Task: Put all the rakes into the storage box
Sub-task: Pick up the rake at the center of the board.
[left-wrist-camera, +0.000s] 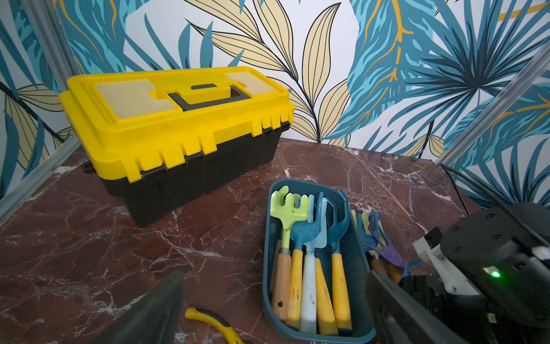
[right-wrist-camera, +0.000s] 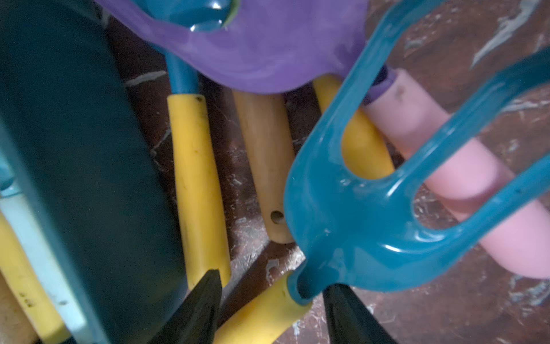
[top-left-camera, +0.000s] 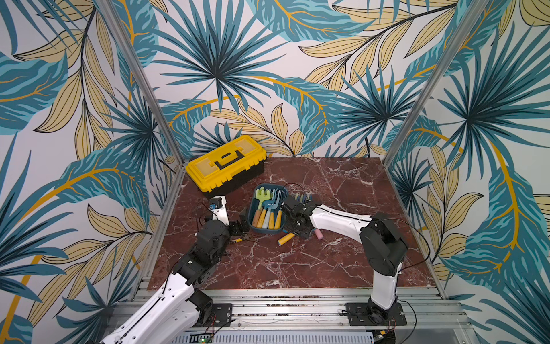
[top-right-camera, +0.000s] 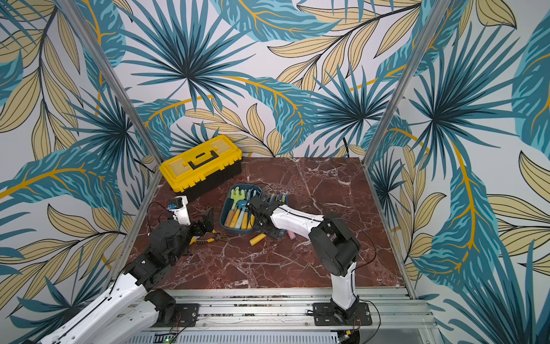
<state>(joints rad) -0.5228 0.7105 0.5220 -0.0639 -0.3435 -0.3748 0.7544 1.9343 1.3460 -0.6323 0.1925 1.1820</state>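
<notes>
Both top views are bright and evenly lit, with light seeming to come from above. The pale walls look almost shadowless. The table [top-left-camera: 297,268] carries only soft, short shadows under the right arm [top-left-camera: 342,222] and beside the toolbox [top-left-camera: 226,162]. The wide lens leans the metal posts [top-left-camera: 140,80] outward toward the left and right edges, and fine detail is slightly smeared.

In the left wrist view the toolbox is crisp and its yellow lid strongly saturated, while dark shapes close to the lens blur.

The right wrist view is dimmer and soft throughout. The rake [right-wrist-camera: 342,223] shows white glints on glossy plastic, the storage box [right-wrist-camera: 74,149] wall falls into shade, and the purple scoop [right-wrist-camera: 268,53] is out of focus.
</notes>
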